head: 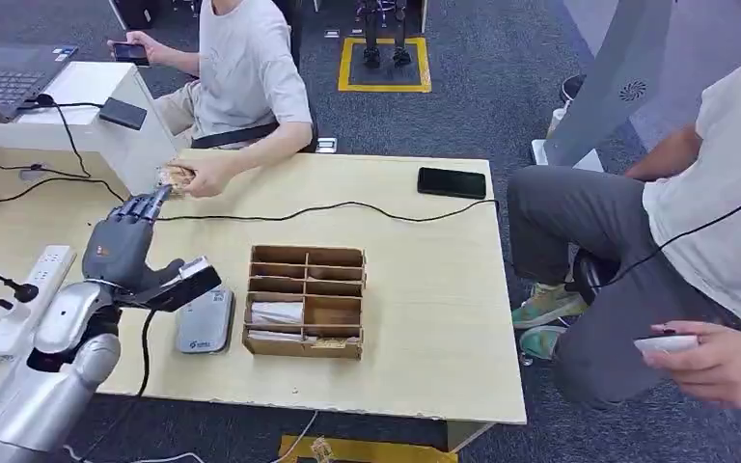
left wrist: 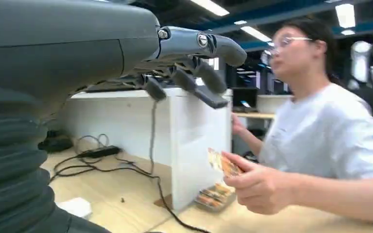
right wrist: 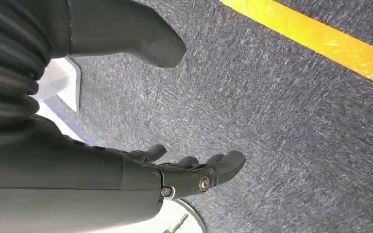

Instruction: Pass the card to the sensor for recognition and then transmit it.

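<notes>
A seated person across the table holds an orange patterned card (left wrist: 222,163) (head: 174,177) out in one hand. My left hand (head: 127,247) reaches toward it with fingers stretched and spread and nothing in them; the fingertips (head: 159,197) are just short of the card. In the left wrist view the fingers (left wrist: 189,80) hover above the card, apart from it. The grey card sensor (head: 205,319) lies flat on the table beside my left thumb. My right hand (right wrist: 184,172) hangs over the carpet, fingers loosely apart and holding nothing.
A cardboard compartment box (head: 306,301) stands right of the sensor. A small stack of cards (left wrist: 216,195) lies by a white cabinet (head: 121,135). A cable (head: 347,206), a black phone (head: 452,182) and a power strip (head: 34,294) are on the table. Another person sits at the right holding a white card (head: 666,342).
</notes>
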Action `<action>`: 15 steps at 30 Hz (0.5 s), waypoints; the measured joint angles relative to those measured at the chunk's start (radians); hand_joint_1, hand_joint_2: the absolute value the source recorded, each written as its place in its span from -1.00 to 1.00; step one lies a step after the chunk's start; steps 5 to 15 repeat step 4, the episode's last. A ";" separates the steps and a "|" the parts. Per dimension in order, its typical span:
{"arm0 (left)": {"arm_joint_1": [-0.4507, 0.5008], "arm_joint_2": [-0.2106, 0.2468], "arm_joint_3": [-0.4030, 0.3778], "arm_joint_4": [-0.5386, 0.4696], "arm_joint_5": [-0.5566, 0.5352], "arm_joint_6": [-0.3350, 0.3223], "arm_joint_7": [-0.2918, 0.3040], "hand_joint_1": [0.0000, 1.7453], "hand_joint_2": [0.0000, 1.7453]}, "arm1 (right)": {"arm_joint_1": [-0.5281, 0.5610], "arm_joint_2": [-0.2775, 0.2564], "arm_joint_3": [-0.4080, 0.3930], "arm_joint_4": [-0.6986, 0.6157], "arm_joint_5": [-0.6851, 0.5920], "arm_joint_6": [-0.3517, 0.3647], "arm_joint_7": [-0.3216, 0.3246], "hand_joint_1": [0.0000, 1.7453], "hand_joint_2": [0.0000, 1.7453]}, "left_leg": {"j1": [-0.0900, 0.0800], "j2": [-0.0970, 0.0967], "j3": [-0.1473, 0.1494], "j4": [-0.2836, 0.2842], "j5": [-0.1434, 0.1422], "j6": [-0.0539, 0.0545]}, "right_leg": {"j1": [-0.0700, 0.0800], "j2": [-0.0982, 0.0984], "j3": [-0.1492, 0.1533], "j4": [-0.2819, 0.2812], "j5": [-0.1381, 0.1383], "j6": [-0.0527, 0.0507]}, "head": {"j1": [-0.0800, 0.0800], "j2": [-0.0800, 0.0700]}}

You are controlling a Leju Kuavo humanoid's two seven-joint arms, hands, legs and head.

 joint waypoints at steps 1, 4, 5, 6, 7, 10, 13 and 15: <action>0.014 -0.009 0.026 0.002 0.006 0.023 0.000 -1.00 1.00 | 0.004 0.004 -0.006 -0.008 0.006 0.005 0.000 -1.00 1.00 | 0.000 0.000 0.000 0.000 0.000 0.000 | 0.000 0.000 0.000 0.000 0.000 0.000 | 0.000 0.000; 0.054 -0.031 0.092 0.009 0.014 0.065 -0.001 -1.00 1.00 | 0.014 0.016 -0.018 -0.029 0.008 0.017 -0.002 -1.00 1.00 | 0.000 0.000 0.000 0.000 0.000 0.000 | 0.000 0.000 0.000 0.000 0.000 0.000 | 0.000 0.000; 0.054 -0.031 0.092 0.009 0.014 0.065 -0.001 -1.00 1.00 | 0.014 0.016 -0.018 -0.029 0.008 0.017 -0.002 -1.00 1.00 | 0.000 0.000 0.000 0.000 0.000 0.000 | 0.000 0.000 0.000 0.000 0.000 0.000 | 0.000 0.000; 0.054 -0.031 0.092 0.009 0.014 0.065 -0.001 -1.00 1.00 | 0.014 0.016 -0.018 -0.029 0.008 0.017 -0.002 -1.00 1.00 | 0.000 0.000 0.000 0.000 0.000 0.000 | 0.000 0.000 0.000 0.000 0.000 0.000 | 0.000 0.000; 0.054 -0.031 0.092 0.009 0.014 0.065 -0.001 -1.00 1.00 | 0.014 0.016 -0.018 -0.029 0.008 0.017 -0.002 -1.00 1.00 | 0.000 0.000 0.000 0.000 0.000 0.000 | 0.000 0.000 0.000 0.000 0.000 0.000 | 0.000 0.000; 0.054 -0.031 0.092 0.009 0.014 0.065 -0.001 -1.00 1.00 | 0.014 0.016 -0.018 -0.029 0.008 0.017 -0.002 -1.00 1.00 | 0.000 0.000 0.000 0.000 0.000 0.000 | 0.000 0.000 0.000 0.000 0.000 0.000 | 0.000 0.000; 0.054 -0.031 0.092 0.009 0.014 0.065 -0.001 -1.00 1.00 | 0.014 0.016 -0.018 -0.029 0.008 0.017 -0.002 -1.00 1.00 | 0.000 0.000 0.000 0.000 0.000 0.000 | 0.000 0.000 0.000 0.000 0.000 0.000 | 0.000 0.000; 0.054 -0.031 0.092 0.009 0.014 0.065 -0.001 -1.00 1.00 | 0.014 0.016 -0.018 -0.029 0.008 0.017 -0.002 -1.00 1.00 | 0.000 0.000 0.000 0.000 0.000 0.000 | 0.000 0.000 0.000 0.000 0.000 0.000 | 0.000 0.000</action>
